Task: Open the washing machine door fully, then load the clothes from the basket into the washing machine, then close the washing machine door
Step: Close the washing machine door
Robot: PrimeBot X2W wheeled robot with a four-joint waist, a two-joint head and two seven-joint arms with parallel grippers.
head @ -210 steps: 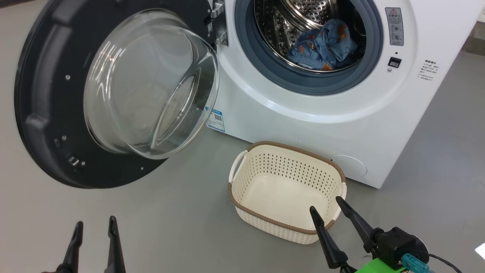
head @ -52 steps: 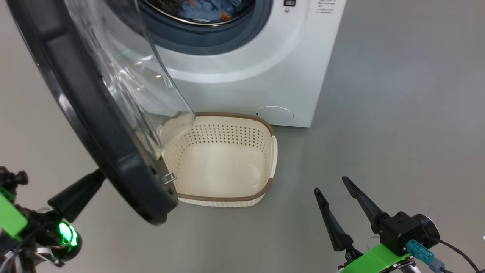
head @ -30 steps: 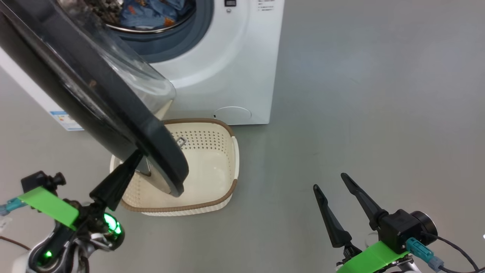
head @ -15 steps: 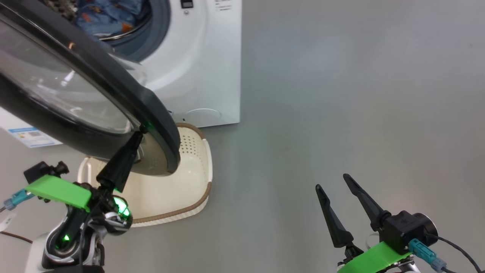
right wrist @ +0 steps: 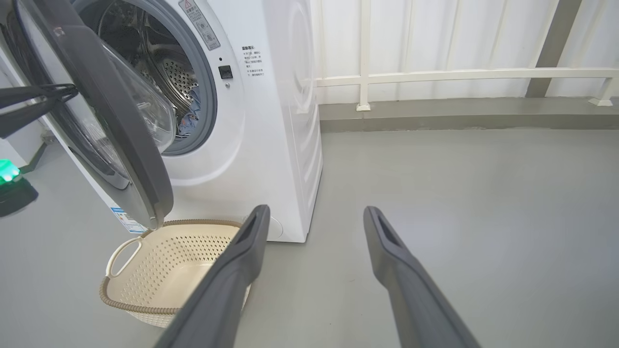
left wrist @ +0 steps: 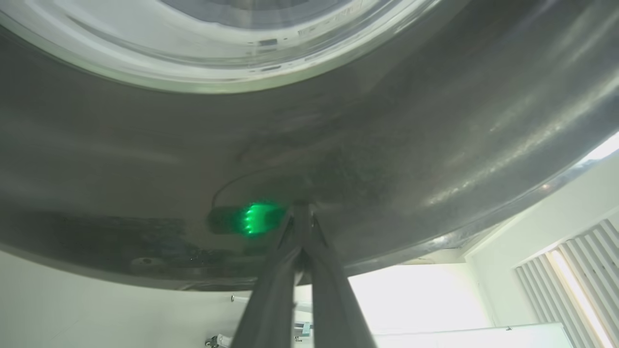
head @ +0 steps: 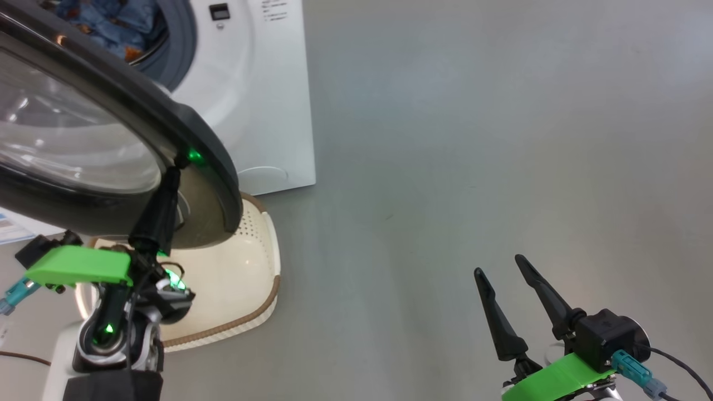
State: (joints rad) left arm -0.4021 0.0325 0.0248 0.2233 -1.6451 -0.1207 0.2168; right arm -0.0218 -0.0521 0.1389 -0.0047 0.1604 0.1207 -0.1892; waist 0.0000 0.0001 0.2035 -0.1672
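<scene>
The glossy black washing machine door (head: 111, 145) stands half swung toward the white washing machine (head: 262, 94). My left gripper (head: 179, 162) is shut and empty, its tips pressed against the door's outer face (left wrist: 387, 145); the left wrist view shows the closed left gripper (left wrist: 301, 207) touching it. Light-blue clothes (head: 106, 25) lie in the drum, also seen as clothes (right wrist: 191, 113) past the door (right wrist: 121, 135). The cream basket (head: 253, 278) sits on the floor under the door, with nothing showing inside it. My right gripper (head: 501, 266) hovers open and empty, well to the right.
Bare grey floor (head: 473, 139) stretches to the right of the machine. A white railing (right wrist: 459, 75) and a wall run behind it. The basket (right wrist: 159, 270) stands well to the left of my right gripper (right wrist: 315, 212), in front of the machine (right wrist: 280, 121).
The door has swung further toward the machine with my shut left gripper pressed against its outer face. The camera has turned, shifting the scene left. The right gripper keeps its open pose.
</scene>
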